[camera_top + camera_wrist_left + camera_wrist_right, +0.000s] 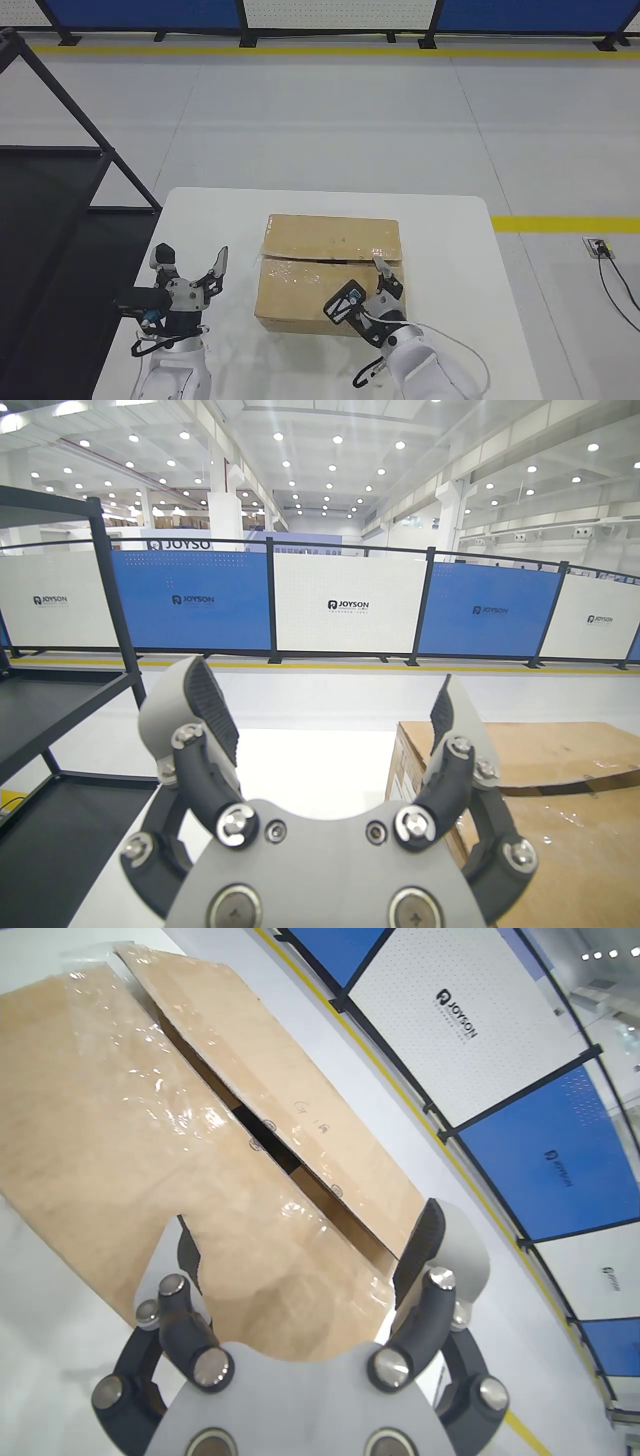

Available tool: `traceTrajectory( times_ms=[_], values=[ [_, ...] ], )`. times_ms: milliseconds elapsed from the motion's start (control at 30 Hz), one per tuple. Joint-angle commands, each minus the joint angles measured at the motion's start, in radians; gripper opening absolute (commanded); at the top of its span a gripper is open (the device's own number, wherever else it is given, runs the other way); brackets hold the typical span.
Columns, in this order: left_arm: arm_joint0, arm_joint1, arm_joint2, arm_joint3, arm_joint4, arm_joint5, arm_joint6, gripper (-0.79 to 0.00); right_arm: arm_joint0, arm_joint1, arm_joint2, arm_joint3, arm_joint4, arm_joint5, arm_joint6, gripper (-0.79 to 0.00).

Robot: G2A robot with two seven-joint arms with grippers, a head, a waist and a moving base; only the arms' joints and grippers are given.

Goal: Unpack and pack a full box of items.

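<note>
Left claw [192,253] hung spread wide beside the box [330,240] (slightly open); right claw [307,1218], also spread, perhaps touched its top.

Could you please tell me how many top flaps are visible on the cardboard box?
2: the far flap, farther from the robot, and the near flap, nearer it; more may be hidden beneath.

Contents of the box [330,238] hidden

Its flaps [280,1078] stand nearly shut, and the dark slit [252,1128] between them shows nothing of what lies inside. In the left wrist view the box and the black shelf [50,705] run off the edge
</note>
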State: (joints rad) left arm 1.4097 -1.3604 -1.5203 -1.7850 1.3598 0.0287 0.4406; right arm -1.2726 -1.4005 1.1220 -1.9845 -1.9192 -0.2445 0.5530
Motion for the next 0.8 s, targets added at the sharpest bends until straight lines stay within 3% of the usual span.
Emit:
traceTrajectory(
  times_ms=[0,300,333,433,467,767],
  values=[
    [0.000,0.000,0.000,0.000,0.001,-0.001,0.002,0.000,0.008,0.002,0.032,0.008,0.091,-0.055,-0.003,0.000],
    [0.000,0.000,0.000,0.000,0.003,0.001,0.002,0.000,0.047,0.008,0.110,0.069,0.340,-0.200,0.021,0.000],
    [0.000,0.000,0.000,0.000,0.003,0.002,0.002,0.000,0.051,0.009,0.116,0.074,0.361,-0.214,0.021,-0.031],
    [0.000,0.000,0.000,0.000,0.005,0.003,0.001,0.000,0.058,0.012,0.129,0.082,0.401,-0.247,0.017,-0.354],
    [0.000,0.000,0.000,0.000,0.005,0.004,0.000,0.000,0.059,0.014,0.133,0.082,0.409,-0.254,0.016,-0.400],
    [-0.002,-0.001,0.003,0.000,0.005,0.006,-0.002,0.000,0.054,0.024,0.145,0.071,0.433,-0.284,0.011,-0.646]
  ],
)
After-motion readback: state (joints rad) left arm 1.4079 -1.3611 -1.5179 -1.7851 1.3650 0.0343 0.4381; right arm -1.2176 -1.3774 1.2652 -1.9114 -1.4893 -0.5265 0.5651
